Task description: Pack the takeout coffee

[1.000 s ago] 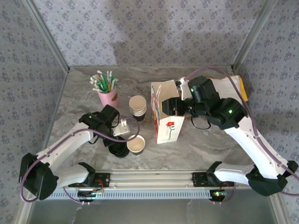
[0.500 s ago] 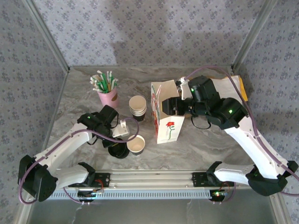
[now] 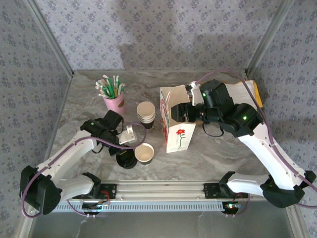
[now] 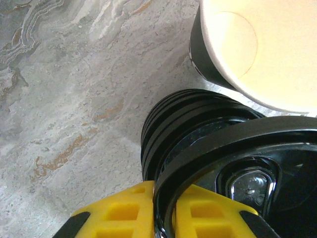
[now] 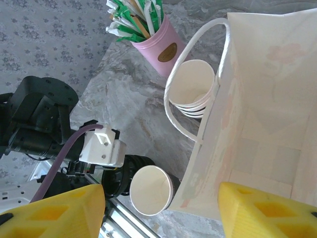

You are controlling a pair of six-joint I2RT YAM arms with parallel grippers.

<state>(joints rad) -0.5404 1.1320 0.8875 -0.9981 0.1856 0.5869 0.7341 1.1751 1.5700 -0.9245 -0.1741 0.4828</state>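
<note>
On the marble table [image 3: 79, 114] a white paper bag [image 3: 174, 130] with a red flower stands open at centre. The right gripper [image 3: 187, 113] is at the bag's upper right edge, its fingers [image 5: 54, 210] spread wide with nothing clamped and the bag's mouth below them. The left gripper [image 4: 166, 198] is low near the front edge, its fingers pinched on the rim of a black lid [image 4: 237, 144] held tilted just above a lid stack [image 3: 125, 160]. A pink straw cup [image 3: 114, 103] stands far left, and a cup stack [image 3: 146, 113] is left of the bag. The cup [image 3: 144, 153] stands upright and lidless, just right of the lid stack.
</note>
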